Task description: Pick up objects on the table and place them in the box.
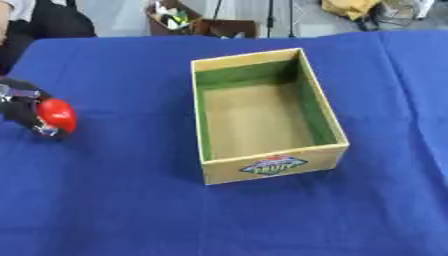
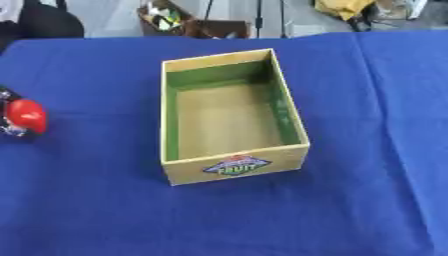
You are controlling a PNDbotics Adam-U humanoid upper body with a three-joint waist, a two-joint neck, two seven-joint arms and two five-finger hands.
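Note:
My left hand [image 1: 22, 107] comes in at the left edge of the table, its fingers curled round a round red object [image 1: 58, 115]. It hovers low over the blue cloth, well to the left of the box. The box [image 1: 273, 167] is an open wooden crate with green inner walls and a fruit label on its front; nothing shows inside it. My right hand shows in neither view.
A blue cloth [image 1: 122, 200] covers the whole table. Beyond the far edge stand a brown bin with clutter [image 1: 175, 17], some stands and a yellow bag [image 1: 350, 7]. A dark-clothed person sits at the far left corner.

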